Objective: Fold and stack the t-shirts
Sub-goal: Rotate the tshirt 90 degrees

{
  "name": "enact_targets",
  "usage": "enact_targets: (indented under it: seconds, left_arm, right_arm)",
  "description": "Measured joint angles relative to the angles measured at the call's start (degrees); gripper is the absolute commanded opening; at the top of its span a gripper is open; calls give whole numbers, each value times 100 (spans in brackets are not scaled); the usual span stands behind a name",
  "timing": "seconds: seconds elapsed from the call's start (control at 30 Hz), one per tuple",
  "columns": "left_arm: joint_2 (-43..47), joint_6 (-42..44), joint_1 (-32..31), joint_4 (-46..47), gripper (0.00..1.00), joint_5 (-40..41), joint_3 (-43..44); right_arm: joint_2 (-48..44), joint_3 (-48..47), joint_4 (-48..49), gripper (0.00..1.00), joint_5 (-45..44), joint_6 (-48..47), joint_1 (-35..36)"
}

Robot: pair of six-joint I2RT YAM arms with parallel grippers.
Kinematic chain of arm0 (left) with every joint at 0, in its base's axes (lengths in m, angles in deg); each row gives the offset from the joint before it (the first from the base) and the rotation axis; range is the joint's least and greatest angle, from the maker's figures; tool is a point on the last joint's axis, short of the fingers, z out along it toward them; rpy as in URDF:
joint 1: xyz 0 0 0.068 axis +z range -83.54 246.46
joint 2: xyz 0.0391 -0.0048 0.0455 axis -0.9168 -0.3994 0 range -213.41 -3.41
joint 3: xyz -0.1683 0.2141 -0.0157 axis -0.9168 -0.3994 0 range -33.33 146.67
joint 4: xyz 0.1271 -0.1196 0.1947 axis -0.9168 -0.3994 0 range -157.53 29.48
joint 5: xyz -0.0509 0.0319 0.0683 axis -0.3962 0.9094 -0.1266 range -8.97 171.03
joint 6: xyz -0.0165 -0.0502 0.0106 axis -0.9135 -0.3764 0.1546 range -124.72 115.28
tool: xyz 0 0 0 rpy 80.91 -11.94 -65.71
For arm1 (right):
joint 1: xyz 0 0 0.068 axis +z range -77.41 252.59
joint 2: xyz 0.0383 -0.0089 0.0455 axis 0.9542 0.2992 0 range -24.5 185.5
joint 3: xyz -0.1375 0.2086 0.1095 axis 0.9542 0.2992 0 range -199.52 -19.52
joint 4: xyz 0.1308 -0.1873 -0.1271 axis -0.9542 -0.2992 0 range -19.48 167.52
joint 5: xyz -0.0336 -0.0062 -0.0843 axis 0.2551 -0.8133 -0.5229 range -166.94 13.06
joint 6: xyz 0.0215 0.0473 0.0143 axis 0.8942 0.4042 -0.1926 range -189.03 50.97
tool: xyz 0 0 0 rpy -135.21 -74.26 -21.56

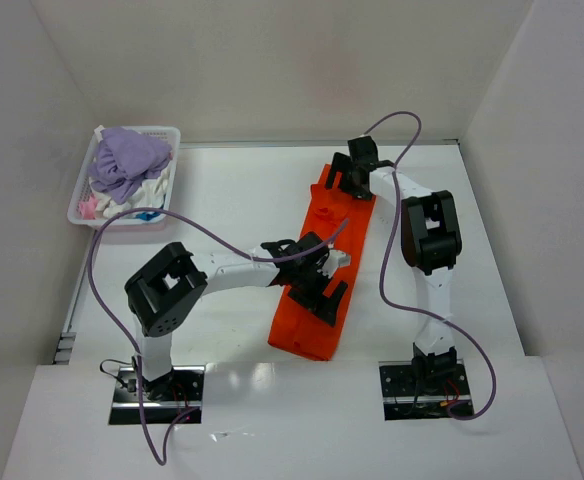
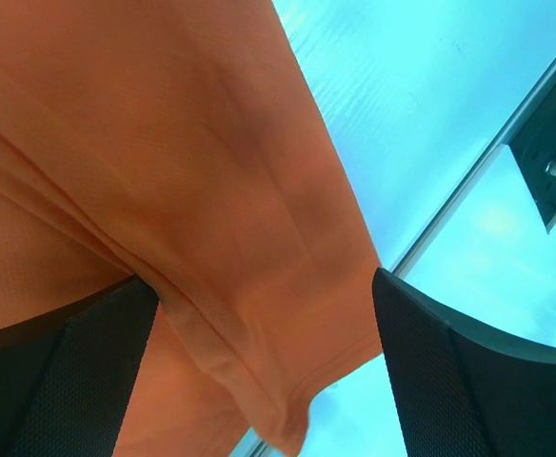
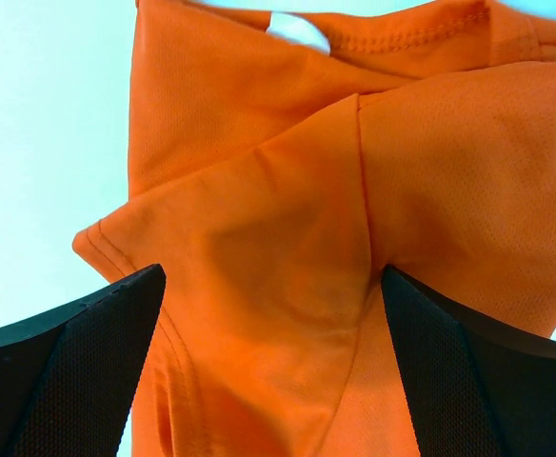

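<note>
White basket (image 1: pixel 75 212) far left. Orange t-shirt (image 1: pixel 307 325) lies as a long strip, centre-right on the counter (image 1: pixel 232 190). Left end effector (image 1: pixel 319 278) and right end effector (image 1: pixel 349 172) hover over it, wide open, empty. Mid-fold; next, probably pinch an end.

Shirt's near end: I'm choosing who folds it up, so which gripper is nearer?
Left. The left gripper is open over the shirt near its middle, just beyond that end; the right gripper is open at the far collar end.
</note>
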Motion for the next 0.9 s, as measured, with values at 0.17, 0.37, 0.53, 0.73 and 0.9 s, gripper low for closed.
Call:
enact_targets:
  seconds: [0.17, 0.37, 0.53, 0.73, 0.9]
  left_arm:
    - [-109, -122, 2, 170, 100, -153, 63]
    - [-315, -345, 42, 492, 100, -352, 216]
    - [-442, -710, 205, 901, 100, -533, 225]
    - [-516, -839, 372, 1038, 100, -551, 278]
    - [-278, -868, 625, 1191, 100, -452, -76]
  right_arm:
    - [247, -400, -46, 100, 129, 0, 223]
    - [688, -1270, -199, 100, 232, -61, 518]
    - [793, -1663, -273, 100, 361, -105, 660]
    - [726, -1768, -391, 100, 203, -221, 662]
    - [264, -1300, -376, 100, 76, -260, 636]
